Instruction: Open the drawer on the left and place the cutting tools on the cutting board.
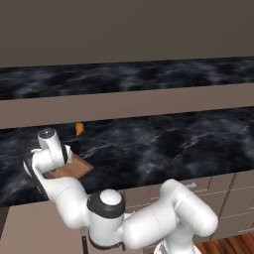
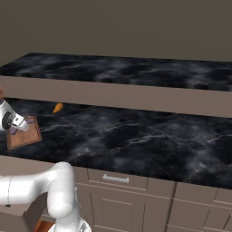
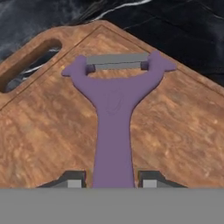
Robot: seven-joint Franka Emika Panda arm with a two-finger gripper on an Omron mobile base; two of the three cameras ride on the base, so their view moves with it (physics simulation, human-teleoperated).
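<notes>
A purple Y-shaped peeler (image 3: 113, 109) lies flat on the reddish-brown cutting board (image 3: 52, 127), blade end pointing away from the hand. My gripper (image 3: 112, 181) straddles the bottom of its handle. The jaws are open, with a thin gap on each side between fingertip and handle. From the base, the board (image 1: 74, 170) (image 2: 25, 136) sits at the left end of the black marble counter, and the hand hangs low over it. A bit of the purple peeler (image 2: 13, 130) shows under the hand. The drawer is in view below the counter edge.
A small orange object (image 1: 79, 128) (image 2: 57, 108) lies on the counter just behind the board. A raised taupe ledge (image 1: 149, 104) runs behind the counter. Below the counter edge is a narrow drawer with a silver bar handle (image 2: 115, 178) and cabinet doors.
</notes>
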